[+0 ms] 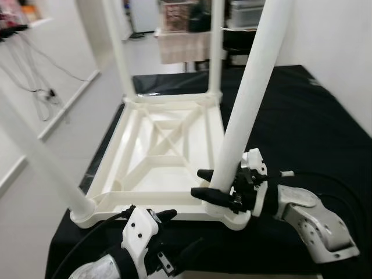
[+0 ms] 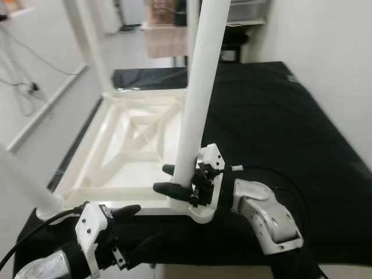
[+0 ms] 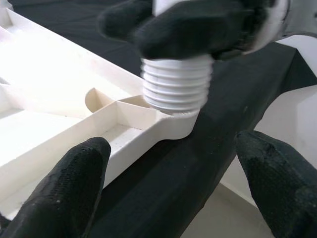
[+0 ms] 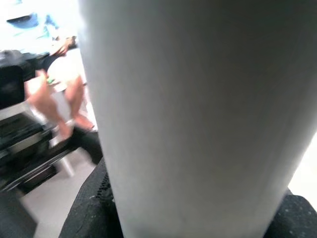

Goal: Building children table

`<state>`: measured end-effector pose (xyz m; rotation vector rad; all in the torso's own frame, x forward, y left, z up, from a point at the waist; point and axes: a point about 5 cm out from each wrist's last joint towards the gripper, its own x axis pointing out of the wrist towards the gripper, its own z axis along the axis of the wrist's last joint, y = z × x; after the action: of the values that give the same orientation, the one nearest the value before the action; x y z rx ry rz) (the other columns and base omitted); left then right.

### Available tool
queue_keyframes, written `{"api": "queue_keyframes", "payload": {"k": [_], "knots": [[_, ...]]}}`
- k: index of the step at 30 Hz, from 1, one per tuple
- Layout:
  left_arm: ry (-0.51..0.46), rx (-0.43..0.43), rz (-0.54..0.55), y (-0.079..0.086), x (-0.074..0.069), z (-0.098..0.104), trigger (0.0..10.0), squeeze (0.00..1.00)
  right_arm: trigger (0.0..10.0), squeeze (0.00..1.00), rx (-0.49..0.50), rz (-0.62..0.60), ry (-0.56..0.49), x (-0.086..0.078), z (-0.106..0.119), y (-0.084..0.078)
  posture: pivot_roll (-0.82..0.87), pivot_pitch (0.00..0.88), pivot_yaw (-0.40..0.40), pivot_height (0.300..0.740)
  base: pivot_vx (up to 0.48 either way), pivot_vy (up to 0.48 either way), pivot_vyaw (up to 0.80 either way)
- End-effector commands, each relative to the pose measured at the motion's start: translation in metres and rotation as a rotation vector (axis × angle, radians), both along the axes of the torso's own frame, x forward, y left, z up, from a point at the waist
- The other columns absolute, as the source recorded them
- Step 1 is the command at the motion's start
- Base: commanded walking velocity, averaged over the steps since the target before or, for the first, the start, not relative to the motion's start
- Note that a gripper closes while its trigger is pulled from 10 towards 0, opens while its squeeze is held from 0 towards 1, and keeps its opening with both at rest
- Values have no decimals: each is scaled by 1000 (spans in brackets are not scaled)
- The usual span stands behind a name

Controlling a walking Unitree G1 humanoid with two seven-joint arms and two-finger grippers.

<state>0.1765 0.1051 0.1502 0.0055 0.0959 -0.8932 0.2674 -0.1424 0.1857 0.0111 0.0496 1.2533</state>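
While the head views look down on the whole job, the left wrist view alone shows the threaded end of the table leg: white ridged screw threads sitting just above the corner socket of the tabletop, not fully sunk in. In that view the left gripper's fingers stand wide apart with nothing between them, dark cloth showing in the gap.

In the left eye view, the left gripper sits at the lower middle of the frame, just beside the tabletop's near edge, fingers spread and empty. A little farther in, at lower right, the right gripper closes its fingers around the base of the leg, one finger on either side of the white tube. The right wrist view has the tube pressed up close, and beyond it, blurred, a person in the background.

The leg's long axis runs from the near right corner upward, leaning slightly right toward the top of the frame. The tabletop lies upside down on the black-covered desk, its ribbed underside facing up. Another leg slants from the near left corner to the upper left, and two more legs rise from the far corners.
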Motion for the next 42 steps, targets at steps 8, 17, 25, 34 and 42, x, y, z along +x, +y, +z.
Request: {"api": "queue_keyframes", "payload": {"k": [8,17,25,34,42], "knots": [[-5,61,-21,0,-8,0,10000,0,10000,0,-16,61,-30,0,4,7,25,145,19,740,0,0,0],[7,87,-15,1,-13,0,10000,0,10000,0,19,-155,-8,34,-9,-3,47,159,19,740,0,-263,0],[11,78,-10,1,-14,1,10000,0,10000,0,40,-90,6,28,-7,-3,49,167,25,740,0,-116,0],[9,91,-12,1,-15,1,10000,0,10000,0,45,-6,11,19,-11,-1,51,170,28,740,0,0,0],[4,101,-3,3,-17,3,10000,0,10000,0,-16,3,-42,22,-15,5,55,181,31,740,0,0,0]]}}
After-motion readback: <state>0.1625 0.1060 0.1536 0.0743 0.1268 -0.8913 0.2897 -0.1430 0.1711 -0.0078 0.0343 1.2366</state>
